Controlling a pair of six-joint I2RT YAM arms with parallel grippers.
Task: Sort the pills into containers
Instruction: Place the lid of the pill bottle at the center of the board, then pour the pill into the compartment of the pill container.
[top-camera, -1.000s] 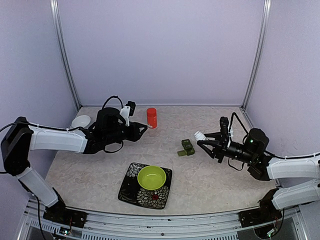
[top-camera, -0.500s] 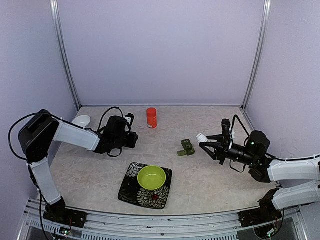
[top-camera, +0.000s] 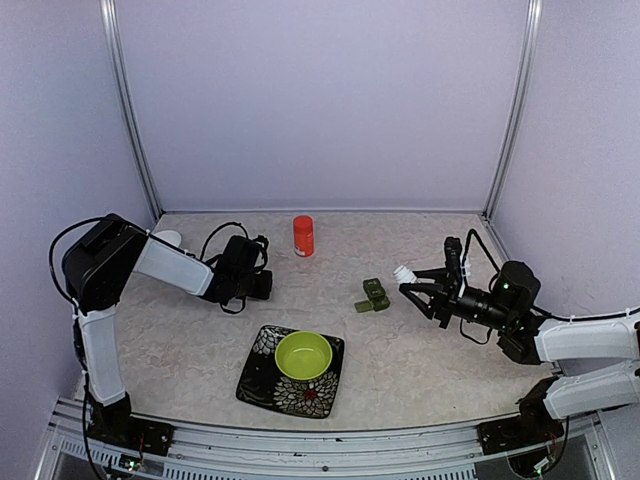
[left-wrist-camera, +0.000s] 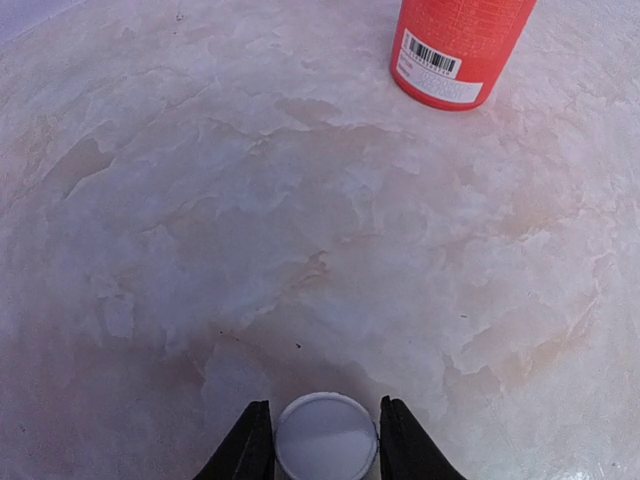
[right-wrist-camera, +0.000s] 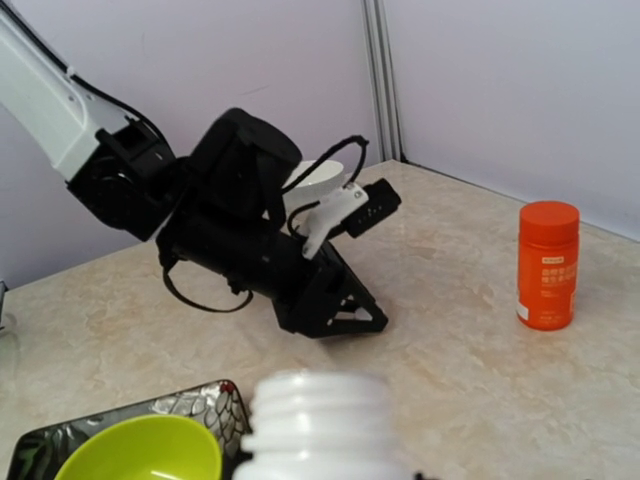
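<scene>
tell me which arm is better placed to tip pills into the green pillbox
Right. The right gripper holds the uncapped white bottle near the pillbox; the left gripper is farther off, holding the cap.

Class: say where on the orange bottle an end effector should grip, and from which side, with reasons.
Grip the orange bottle mid-body, below its cap, probably coming in level from the side nearest the arms. It stands upright and alone, a round cylinder, so a grip closes squarely across it.
</scene>
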